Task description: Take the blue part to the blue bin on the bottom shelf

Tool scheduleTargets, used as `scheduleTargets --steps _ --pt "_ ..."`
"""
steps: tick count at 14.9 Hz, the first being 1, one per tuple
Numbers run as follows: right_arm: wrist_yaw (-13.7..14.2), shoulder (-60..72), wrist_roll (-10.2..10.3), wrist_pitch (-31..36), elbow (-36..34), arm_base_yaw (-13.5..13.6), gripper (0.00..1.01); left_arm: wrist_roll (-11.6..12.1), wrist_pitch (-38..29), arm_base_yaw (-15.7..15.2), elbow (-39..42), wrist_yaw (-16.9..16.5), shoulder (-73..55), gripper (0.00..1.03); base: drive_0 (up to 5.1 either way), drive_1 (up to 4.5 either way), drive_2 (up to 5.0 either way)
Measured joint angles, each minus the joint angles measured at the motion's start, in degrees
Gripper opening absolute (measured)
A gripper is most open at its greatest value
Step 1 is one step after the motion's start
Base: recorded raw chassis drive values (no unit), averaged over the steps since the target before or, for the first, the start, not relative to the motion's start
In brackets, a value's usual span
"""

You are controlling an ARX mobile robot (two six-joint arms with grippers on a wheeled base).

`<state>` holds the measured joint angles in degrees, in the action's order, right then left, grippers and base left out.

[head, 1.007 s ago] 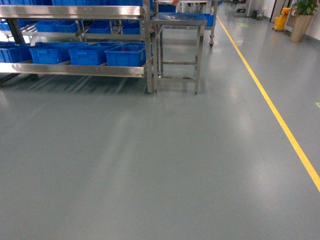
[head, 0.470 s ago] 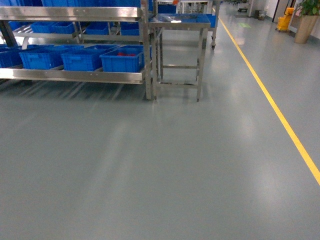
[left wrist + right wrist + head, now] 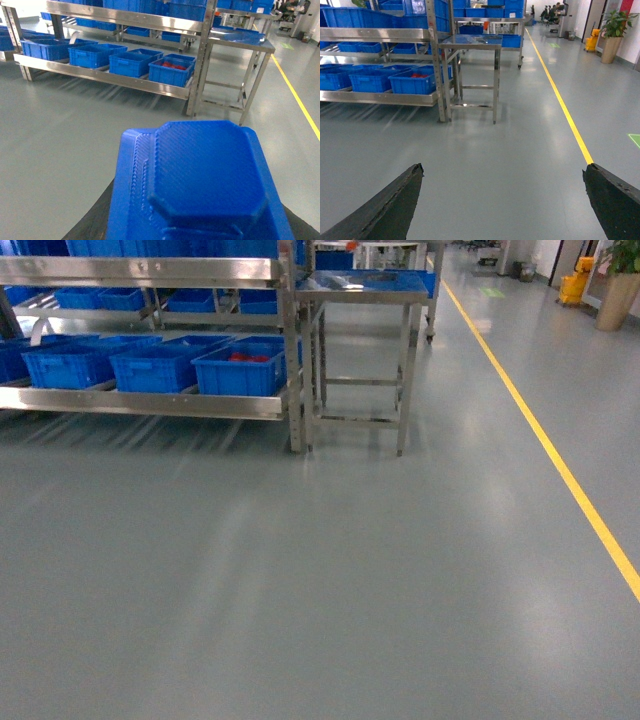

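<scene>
The blue part (image 3: 200, 185) fills the foreground of the left wrist view, a dark blue ribbed block with cut corners. My left gripper (image 3: 197, 225) is shut on it, and its dark fingers (image 3: 95, 222) show at either side below it. My right gripper (image 3: 502, 169) is open over bare floor with nothing between its fingers. Several alike blue bins (image 3: 240, 368) stand in a row on the bottom shelf (image 3: 150, 402) of the steel rack ahead on the left. The rightmost bin (image 3: 170, 70) has red pieces in it. The head view shows neither gripper.
A small steel table (image 3: 360, 285) stands right beside the rack's corner post (image 3: 296, 390). More blue bins sit on the upper shelf (image 3: 140, 270). A yellow floor line (image 3: 560, 460) runs along the right. A potted plant (image 3: 620, 280) and yellow bucket (image 3: 577, 280) are far back.
The rack and table have drawn nearer and sit lower in the head view, with the bins sliding slightly left. No gripper change can be seen.
</scene>
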<state>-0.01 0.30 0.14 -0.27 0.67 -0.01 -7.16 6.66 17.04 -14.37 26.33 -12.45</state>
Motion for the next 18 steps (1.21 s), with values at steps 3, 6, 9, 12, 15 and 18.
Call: scheduleTargets --steps 3,6,9,12,15,18 --pt "0.0 0.0 0.0 0.2 0.0 0.0 0.98 0.0 0.1 0.0 0.0 0.0 0.0 0.43 0.1 4.11 -3.9" --pt "0.0 0.0 0.0 0.1 0.0 0.0 0.98 0.0 0.0 0.0 0.0 0.0 0.0 0.43 0.1 4.11 -3.9" --pt "0.0 0.0 0.0 0.0 0.0 0.0 0.98 0.0 0.0 0.0 0.0 0.0 0.1 0.43 0.1 4.11 -3.9" --pt "0.0 0.0 0.0 -0.1 0.0 0.0 0.98 0.0 0.0 0.0 0.0 0.0 0.1 0.43 0.1 4.11 -3.9" --pt "0.0 0.0 0.0 0.1 0.0 0.0 0.98 0.0 0.1 0.0 0.0 0.0 0.1 0.43 0.1 4.11 -3.9" --pt "0.0 0.0 0.0 0.0 0.0 0.0 0.98 0.0 0.2 0.0 0.0 0.0 0.1 0.43 0.1 4.11 -3.9"
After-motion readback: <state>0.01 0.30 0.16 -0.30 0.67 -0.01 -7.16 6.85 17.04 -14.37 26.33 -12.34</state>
